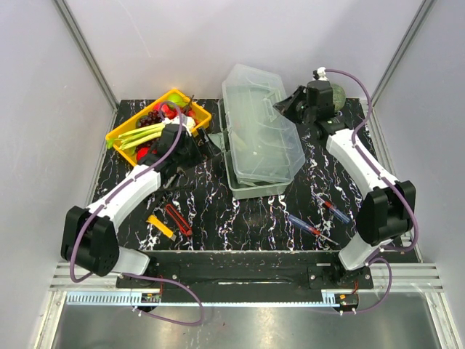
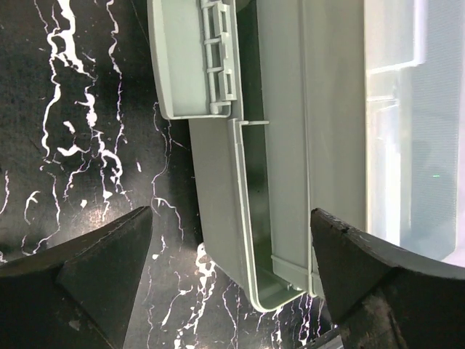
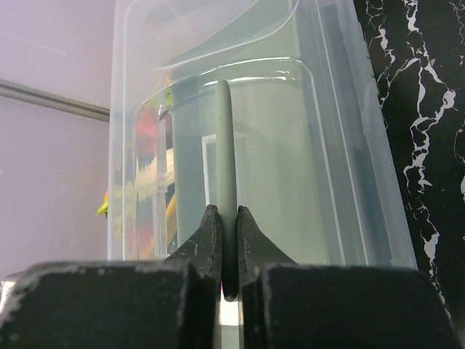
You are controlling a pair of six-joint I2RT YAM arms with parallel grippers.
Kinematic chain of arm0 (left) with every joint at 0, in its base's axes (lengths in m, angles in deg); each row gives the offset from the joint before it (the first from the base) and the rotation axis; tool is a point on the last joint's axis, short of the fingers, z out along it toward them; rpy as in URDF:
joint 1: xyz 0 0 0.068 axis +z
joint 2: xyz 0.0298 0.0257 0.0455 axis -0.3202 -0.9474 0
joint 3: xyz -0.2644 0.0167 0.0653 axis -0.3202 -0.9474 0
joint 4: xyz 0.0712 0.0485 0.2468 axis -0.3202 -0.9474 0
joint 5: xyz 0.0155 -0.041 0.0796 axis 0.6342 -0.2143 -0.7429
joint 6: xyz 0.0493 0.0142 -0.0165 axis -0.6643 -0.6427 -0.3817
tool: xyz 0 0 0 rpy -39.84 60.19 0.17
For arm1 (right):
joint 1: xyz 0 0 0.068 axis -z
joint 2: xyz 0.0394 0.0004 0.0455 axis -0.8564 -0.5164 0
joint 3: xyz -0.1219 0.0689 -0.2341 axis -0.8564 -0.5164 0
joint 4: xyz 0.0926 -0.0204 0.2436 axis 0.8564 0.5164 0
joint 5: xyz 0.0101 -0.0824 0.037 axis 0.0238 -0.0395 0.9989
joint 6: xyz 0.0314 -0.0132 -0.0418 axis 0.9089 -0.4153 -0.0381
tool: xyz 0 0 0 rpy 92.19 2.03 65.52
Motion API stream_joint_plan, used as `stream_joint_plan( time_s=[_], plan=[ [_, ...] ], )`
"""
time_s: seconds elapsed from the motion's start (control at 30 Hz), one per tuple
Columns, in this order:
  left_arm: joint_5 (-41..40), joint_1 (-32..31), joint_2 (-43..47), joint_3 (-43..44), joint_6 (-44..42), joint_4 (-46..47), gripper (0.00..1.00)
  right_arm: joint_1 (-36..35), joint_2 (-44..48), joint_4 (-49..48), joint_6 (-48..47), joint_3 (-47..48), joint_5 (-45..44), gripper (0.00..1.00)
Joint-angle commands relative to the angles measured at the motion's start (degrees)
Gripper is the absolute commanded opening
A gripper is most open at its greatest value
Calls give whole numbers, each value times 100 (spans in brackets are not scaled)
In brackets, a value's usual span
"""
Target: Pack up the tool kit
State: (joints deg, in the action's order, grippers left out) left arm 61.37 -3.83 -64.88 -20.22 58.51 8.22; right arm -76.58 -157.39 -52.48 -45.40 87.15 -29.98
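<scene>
The pale grey-green toolbox (image 1: 251, 185) stands mid-table, its clear lid (image 1: 258, 120) raised at a slant. My right gripper (image 1: 294, 103) is at the lid's far right edge. In the right wrist view it (image 3: 229, 218) is shut on the lid's thin grey-green handle (image 3: 225, 145). My left gripper (image 1: 202, 145) is open just left of the box. In the left wrist view its jaws (image 2: 231, 218) point at the box's side wall without touching it. Two red/blue screwdrivers (image 1: 309, 227) (image 1: 334, 211) lie at the front right. Yellow cutters (image 1: 160, 227) and red cutters (image 1: 178, 218) lie at the front left.
A yellow tray (image 1: 190, 103) of fruit and vegetables sits at the back left, right behind my left wrist. The black marbled table (image 1: 240, 225) ends in white walls at the sides and back.
</scene>
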Motion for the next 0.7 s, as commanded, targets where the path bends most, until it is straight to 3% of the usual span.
stream_joint_plan(
  time_s=[0.0,0.53,0.67],
  plan=[
    [212,-17,-192,34,179,505,92,273,553,-674,638,-126,207,0],
    [907,-369,-122,237,-418,2034,97,572,658,-595,700,-461,305,0],
    [1013,-413,-289,368,-532,1948,98,668,667,-569,743,-505,304,0]
  ],
)
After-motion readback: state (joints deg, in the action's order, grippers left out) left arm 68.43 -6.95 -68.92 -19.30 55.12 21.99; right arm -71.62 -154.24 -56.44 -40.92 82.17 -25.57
